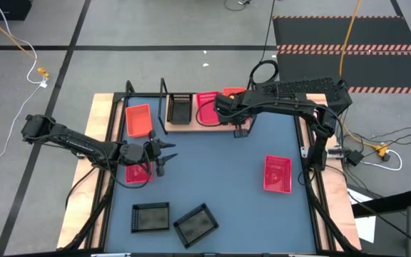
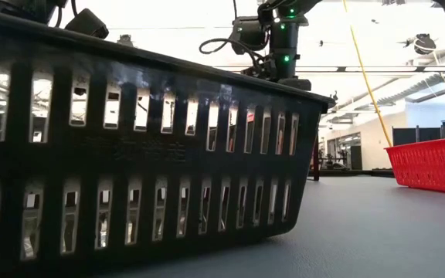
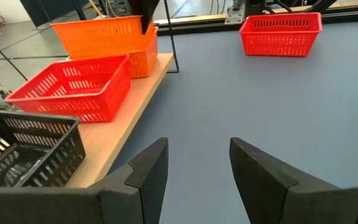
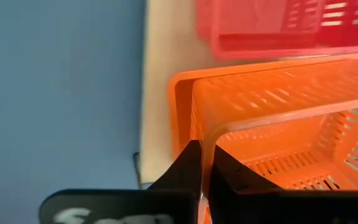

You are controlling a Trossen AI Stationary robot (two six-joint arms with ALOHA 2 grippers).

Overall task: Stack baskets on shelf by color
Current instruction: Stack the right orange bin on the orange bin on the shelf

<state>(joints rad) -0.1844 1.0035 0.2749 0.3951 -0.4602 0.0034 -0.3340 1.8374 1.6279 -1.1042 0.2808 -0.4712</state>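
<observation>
Currently, high view: right tool (image 1: 239, 101) over the shelf (image 1: 191, 126) at its right end, where the orange stack sits; black basket (image 1: 180, 108) and red basket (image 1: 207, 106) are on the plank alongside. Left tool (image 1: 164, 157) waits mid-surface (image 1: 220, 178), fingers apart.

Low view: a black basket (image 2: 137, 154) fills the frame; shelf hidden.

Left wrist view: confirms the spread fingers (image 3: 263, 168), nothing between, and shows two orange baskets nested.

Right wrist view: right tool pinches the upper orange basket (image 4: 278, 124) by its rim, above the lower one. Judgement: square the rims, lower straight, then release.
</observation>
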